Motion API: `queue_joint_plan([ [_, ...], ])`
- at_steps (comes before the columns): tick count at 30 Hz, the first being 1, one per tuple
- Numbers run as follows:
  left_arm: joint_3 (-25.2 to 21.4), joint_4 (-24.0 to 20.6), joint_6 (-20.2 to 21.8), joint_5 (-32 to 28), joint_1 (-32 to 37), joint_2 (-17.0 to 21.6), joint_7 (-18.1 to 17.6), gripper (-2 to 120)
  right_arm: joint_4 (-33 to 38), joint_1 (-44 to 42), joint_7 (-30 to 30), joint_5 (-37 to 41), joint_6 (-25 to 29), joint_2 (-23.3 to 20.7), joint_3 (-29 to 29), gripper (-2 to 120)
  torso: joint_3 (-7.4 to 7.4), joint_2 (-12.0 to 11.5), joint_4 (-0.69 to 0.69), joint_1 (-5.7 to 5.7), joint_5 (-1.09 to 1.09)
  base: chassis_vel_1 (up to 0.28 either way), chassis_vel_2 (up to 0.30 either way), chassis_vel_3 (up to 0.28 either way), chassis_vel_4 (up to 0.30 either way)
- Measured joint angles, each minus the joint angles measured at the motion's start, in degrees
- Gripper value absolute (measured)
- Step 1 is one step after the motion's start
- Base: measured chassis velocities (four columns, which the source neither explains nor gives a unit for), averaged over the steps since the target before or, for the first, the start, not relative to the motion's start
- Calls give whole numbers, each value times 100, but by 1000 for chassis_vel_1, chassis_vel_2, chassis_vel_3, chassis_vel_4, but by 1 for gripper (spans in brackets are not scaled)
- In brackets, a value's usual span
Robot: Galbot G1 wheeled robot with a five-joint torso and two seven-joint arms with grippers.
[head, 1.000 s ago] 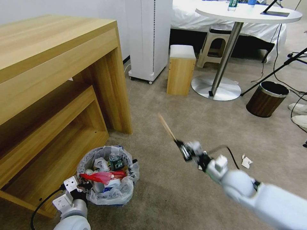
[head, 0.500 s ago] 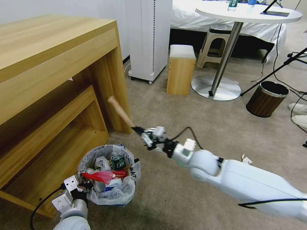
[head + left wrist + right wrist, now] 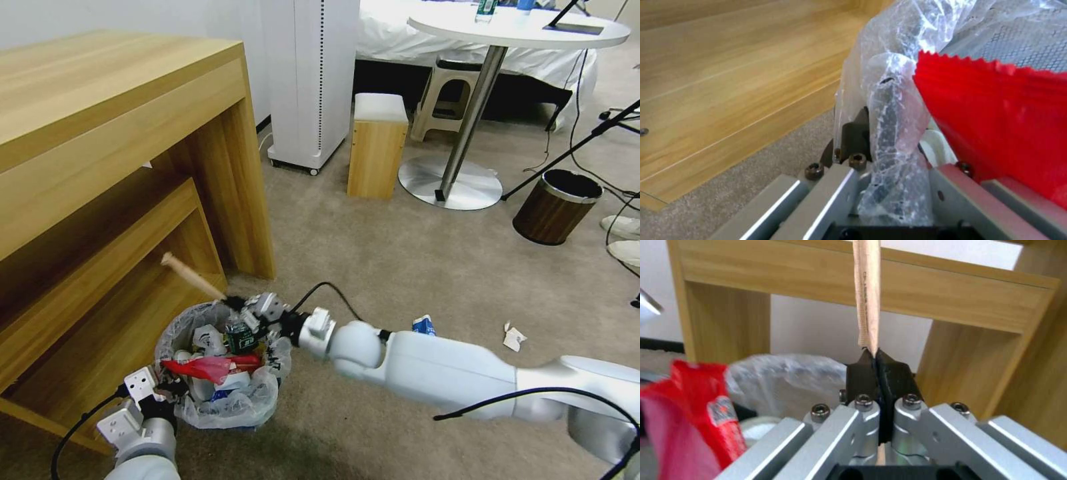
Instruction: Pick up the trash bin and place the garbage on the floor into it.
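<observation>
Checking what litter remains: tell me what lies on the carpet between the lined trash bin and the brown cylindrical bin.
In the head view, a small blue-white carton and a crumpled white paper scrap lie on the beige carpet between them.

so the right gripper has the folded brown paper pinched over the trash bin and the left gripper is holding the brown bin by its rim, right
Not quite. The left gripper is shut on the bag-lined rim of the trash bin, not the brown bin; the left wrist view shows this. The right gripper does pinch the folded brown paper over it.
</observation>
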Motion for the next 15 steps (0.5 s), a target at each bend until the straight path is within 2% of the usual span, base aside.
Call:
queue_joint_plan([
  [15,-3,109,-8,-75,-106,18,-19,1,-470,-228,-145,-326,239,48,-216,0,0,1,-1,0,1,0,0,0,0],
])
